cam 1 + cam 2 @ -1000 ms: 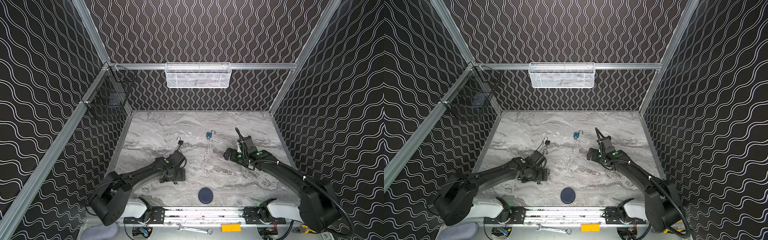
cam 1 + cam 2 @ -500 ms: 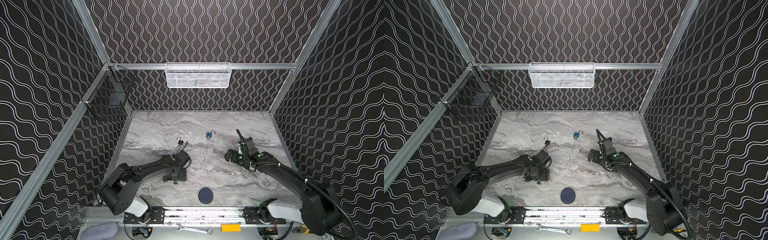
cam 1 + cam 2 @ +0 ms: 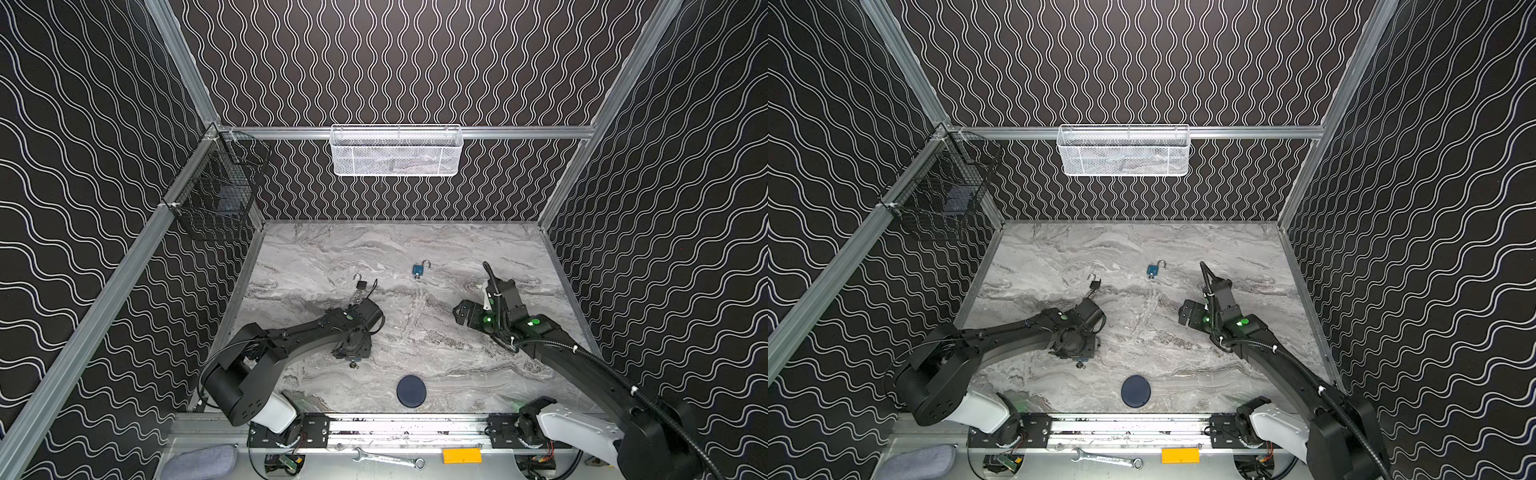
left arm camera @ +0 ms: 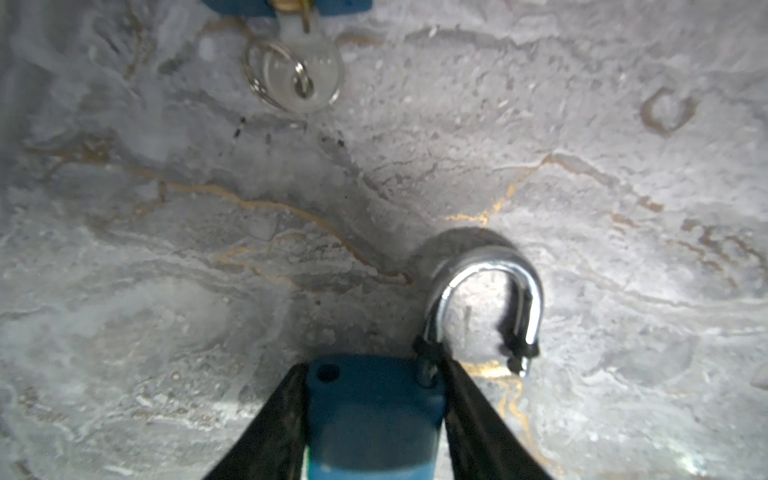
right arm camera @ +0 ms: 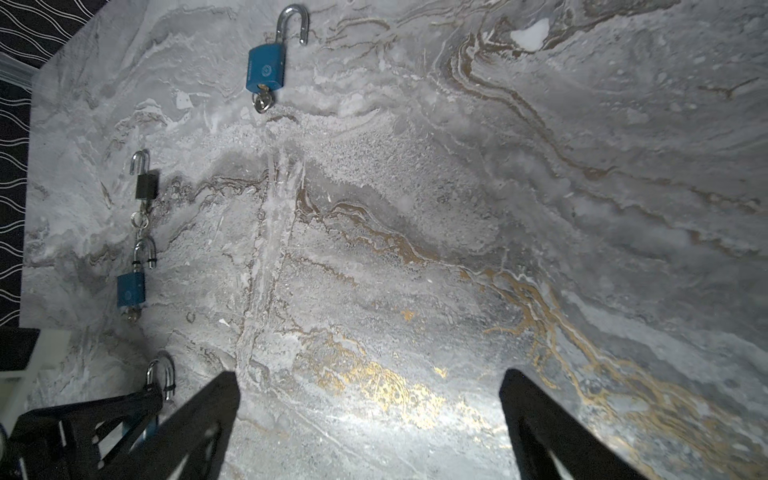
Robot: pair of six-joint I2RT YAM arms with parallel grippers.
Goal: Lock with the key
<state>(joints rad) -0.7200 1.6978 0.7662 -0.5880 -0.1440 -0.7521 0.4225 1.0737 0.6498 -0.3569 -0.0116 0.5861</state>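
counter [image 3: 419, 349]: grey marbled slab. The padlocks that show in both top views lie where they did a second ago.
left arm [image 3: 299, 332]: its big rear joint sits farther back and inward than a second ago. The wrist is over almost the same patch, left of centre, and hides its own gripper in both top views.
right arm [image 3: 582, 357]: big rear joint farther outward and nearer the front than a second ago, right of centre, well apart from every padlock.
white basket [image 3: 395, 151]: on the back rail, off the counter.
wire basket [image 3: 216, 195]: black, on the left rail.
right gripper [image 5: 370, 376]: jaws spread wide over bare counter, nothing between them.
left gripper [image 4: 376, 370]: jaws pressed on both flanks of the held padlock, the black fingers [image 4: 270, 424] touching its body.
dark disc [image 3: 411, 390]: front centre, alone.
held padlock [image 4: 374, 415]: blue. Its shackle [image 4: 486, 286] is swung open, with the free end beside the body and its hole empty. Resting or just lifted, I cannot tell, and its key end is out of view.
near blue padlock [image 5: 131, 289]: just ahead of that shackle, in line but apart, key end facing it.
black padlock [image 3: 362, 285]: next in the same line, shackle open.
far blue padlock [image 3: 418, 270]: back centre, between the arms.
key [image 4: 307, 75]: in the near blue padlock's keyhole, with a ring through its head.
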